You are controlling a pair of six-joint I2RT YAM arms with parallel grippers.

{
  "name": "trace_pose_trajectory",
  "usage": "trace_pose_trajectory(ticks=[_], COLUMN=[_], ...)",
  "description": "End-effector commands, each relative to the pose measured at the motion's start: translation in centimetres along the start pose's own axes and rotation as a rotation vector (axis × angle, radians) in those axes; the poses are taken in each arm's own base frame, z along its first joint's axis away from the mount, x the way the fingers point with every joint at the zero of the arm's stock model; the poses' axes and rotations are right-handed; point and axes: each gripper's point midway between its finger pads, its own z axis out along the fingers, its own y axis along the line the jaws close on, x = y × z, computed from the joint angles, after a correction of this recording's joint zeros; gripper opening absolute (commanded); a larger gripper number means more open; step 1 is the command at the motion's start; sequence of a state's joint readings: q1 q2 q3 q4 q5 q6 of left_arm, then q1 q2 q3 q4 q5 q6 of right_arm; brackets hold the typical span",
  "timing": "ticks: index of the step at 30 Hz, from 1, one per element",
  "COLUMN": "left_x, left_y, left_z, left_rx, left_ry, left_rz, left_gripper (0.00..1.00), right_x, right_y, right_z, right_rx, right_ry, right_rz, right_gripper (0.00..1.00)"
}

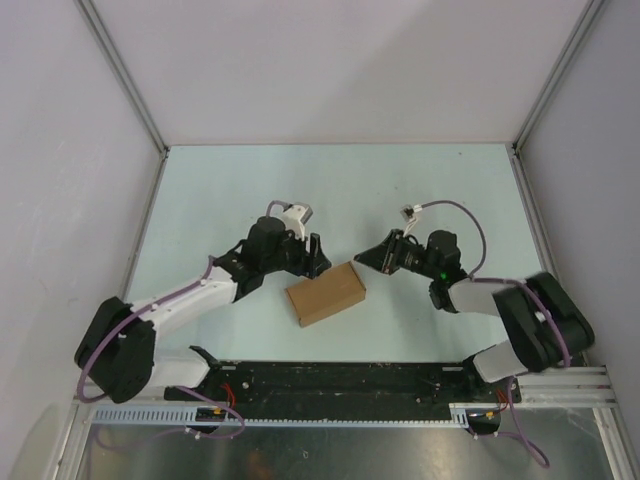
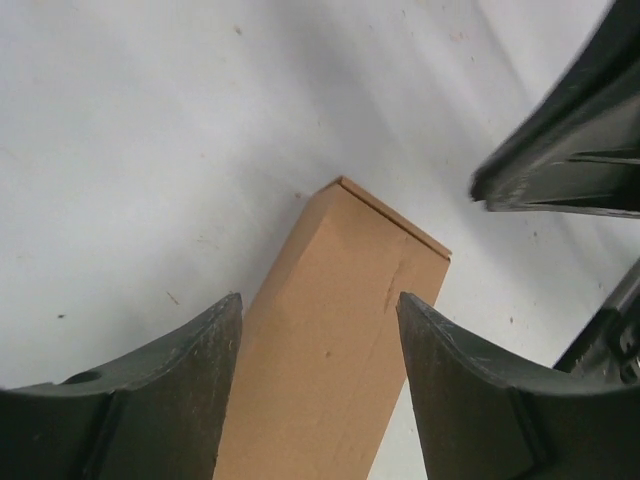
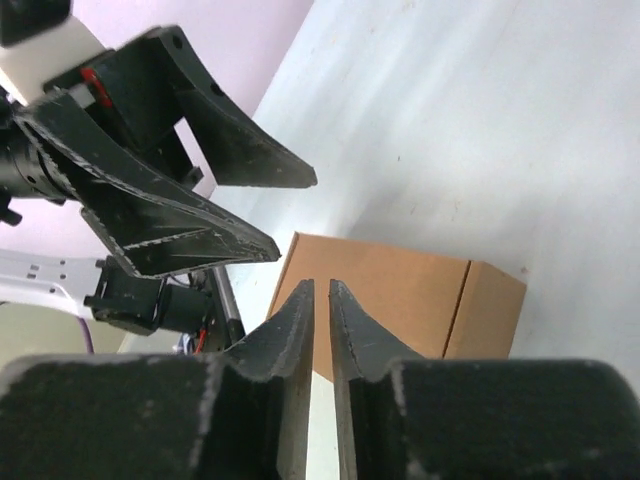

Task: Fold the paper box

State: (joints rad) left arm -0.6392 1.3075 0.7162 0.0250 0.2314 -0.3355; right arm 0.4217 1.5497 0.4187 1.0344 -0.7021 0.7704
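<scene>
The paper box [image 1: 326,293] is a closed brown cardboard carton lying flat on the pale table, mid-front, angled slightly. The left wrist view looks along its top [image 2: 340,330], and in the right wrist view it lies just ahead [image 3: 400,290]. My left gripper [image 1: 315,258] hangs open over the box's far left edge, its fingers astride the box top [image 2: 318,300] without touching it. My right gripper [image 1: 362,257] points at the box's far right corner, its fingers [image 3: 321,285] nearly together with a thin slit and nothing between them. The two grippers face each other closely.
A black rail [image 1: 330,380] with the arm bases runs along the near table edge. Pale walls with metal corner posts [image 1: 120,75] close in the left, right and back. The left gripper [image 3: 293,215] fills the upper left of the right wrist view.
</scene>
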Motion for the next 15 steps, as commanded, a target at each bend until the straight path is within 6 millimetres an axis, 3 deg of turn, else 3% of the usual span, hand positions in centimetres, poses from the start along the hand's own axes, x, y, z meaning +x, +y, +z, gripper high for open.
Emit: trace_pose_trajectory(ticks=[1, 2, 4, 5, 6, 8, 9, 15], left_x=[-2.5, -2.5, -3.0, -2.9, -2.9, -2.9, -2.7, -2.1], left_y=[0.4, 0.5, 0.2, 0.2, 0.3, 0.6, 0.9, 2.7], left_z=[-2.2, -2.6, -3.7, -4.1, -4.4, -5.2, -5.5, -8.4], left_rx=[-0.084, -0.091, -0.089, -0.092, -0.097, -0.127, -0.142, -0.267], left_ry=[-0.08, -0.084, -0.11, -0.115, -0.121, -0.131, -0.128, -0.163], left_rz=[-0.014, -0.012, -0.014, -0.023, -0.03, -0.056, -0.066, -0.109], left_gripper=[0.71, 0.71, 0.73, 0.74, 0.75, 0.79, 0.8, 0.88], right_x=[-1.5, -2.9, -3.4, -2.9, -3.7, -3.0, -3.6, -1.9], right_y=[-1.3, -0.6, -0.9, -1.6, -0.9, -1.7, -0.7, -0.7], right_z=[-1.5, -2.2, -3.4, -4.3, -5.3, -6.9, -7.7, -11.1], right_rx=[0.216, 0.245, 0.303, 0.361, 0.373, 0.461, 0.46, 0.57], right_ry=[0.008, -0.04, -0.059, -0.041, -0.072, -0.062, -0.091, -0.069], right_rz=[-0.039, -0.067, -0.061, -0.026, -0.037, -0.016, -0.035, 0.025], right_gripper=[0.2, 0.21, 0.23, 0.29, 0.32, 0.39, 0.4, 0.49])
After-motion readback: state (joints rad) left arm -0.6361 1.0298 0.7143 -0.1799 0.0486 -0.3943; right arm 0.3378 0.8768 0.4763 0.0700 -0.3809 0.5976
